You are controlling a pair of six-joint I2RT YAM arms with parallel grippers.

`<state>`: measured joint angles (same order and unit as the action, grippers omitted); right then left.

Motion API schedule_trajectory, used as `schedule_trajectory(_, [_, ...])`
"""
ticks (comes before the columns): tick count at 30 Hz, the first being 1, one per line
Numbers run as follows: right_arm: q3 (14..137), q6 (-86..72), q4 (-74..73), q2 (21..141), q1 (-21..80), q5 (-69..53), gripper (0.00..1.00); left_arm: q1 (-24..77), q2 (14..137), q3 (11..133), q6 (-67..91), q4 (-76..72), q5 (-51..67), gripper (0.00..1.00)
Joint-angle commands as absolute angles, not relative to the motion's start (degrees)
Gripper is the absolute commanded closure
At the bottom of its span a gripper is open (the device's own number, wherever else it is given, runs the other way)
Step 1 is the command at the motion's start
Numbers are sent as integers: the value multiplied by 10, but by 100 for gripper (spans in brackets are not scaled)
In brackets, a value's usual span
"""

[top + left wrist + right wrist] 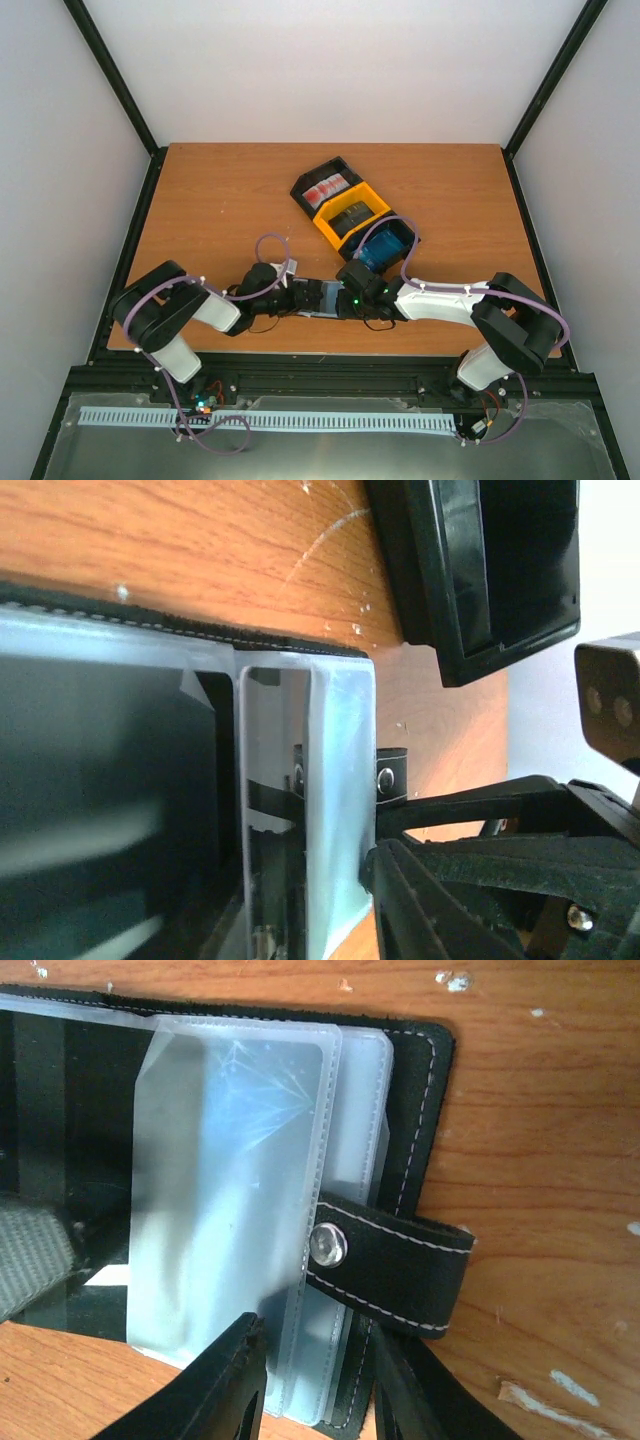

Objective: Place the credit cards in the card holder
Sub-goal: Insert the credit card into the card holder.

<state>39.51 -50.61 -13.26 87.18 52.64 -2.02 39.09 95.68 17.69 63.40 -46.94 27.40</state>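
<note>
The card holder [319, 299] lies open near the table's front edge, between my two grippers. In the right wrist view its frosted blue pockets [230, 1180] and clasp tab [395, 1265] fill the frame. My right gripper [320, 1350] is part open at the holder's edge, one finger on the pocket leaves and the other under the black cover. My left gripper [300, 297] is at the holder's other side. Its one clear finger [420, 900] touches a pale pocket leaf [340, 780], and the other finger is lost in dark blur. Credit cards stay in the bins: blue [385, 247], dark [352, 216], red-and-white [326, 189].
Three joined bins, black [305, 192], yellow [327, 226] and black [412, 238], sit diagonally behind the grippers. A corner of a black bin [490, 570] shows close by in the left wrist view. Black frame posts border the table [220, 200].
</note>
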Motion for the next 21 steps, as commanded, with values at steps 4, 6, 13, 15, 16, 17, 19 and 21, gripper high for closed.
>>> schedule_trajectory(4, [393, -509, -148, 893, 531, -16, 68, 408, 877, 200, 593, -266, 225, 51])
schedule_trajectory(6, [391, -509, -147, 894, 531, -16, 68, 411, 868, 210, 591, -220, 216, 46])
schedule_trajectory(13, [390, -511, -143, 895, 531, -18, 68, 411, 858, 248, 562, -124, 191, 42])
schedule_trajectory(15, [390, -511, -142, 896, 531, -19, 68, 411, 858, 264, 552, -89, 176, 41])
schedule_trajectory(16, [390, -512, -142, 896, 531, -19, 68, 411, 857, 270, 547, -70, 165, 41])
schedule_trajectory(17, [390, -512, -142, 895, 531, -19, 68, 411, 858, 277, 544, -47, 157, 38])
schedule_trajectory(19, [390, -512, -142, 896, 531, -19, 68, 411, 864, 291, 539, -16, 142, 34])
schedule_trajectory(21, [390, -512, -141, 897, 531, -20, 68, 411, 874, 299, 534, -4, 141, 33])
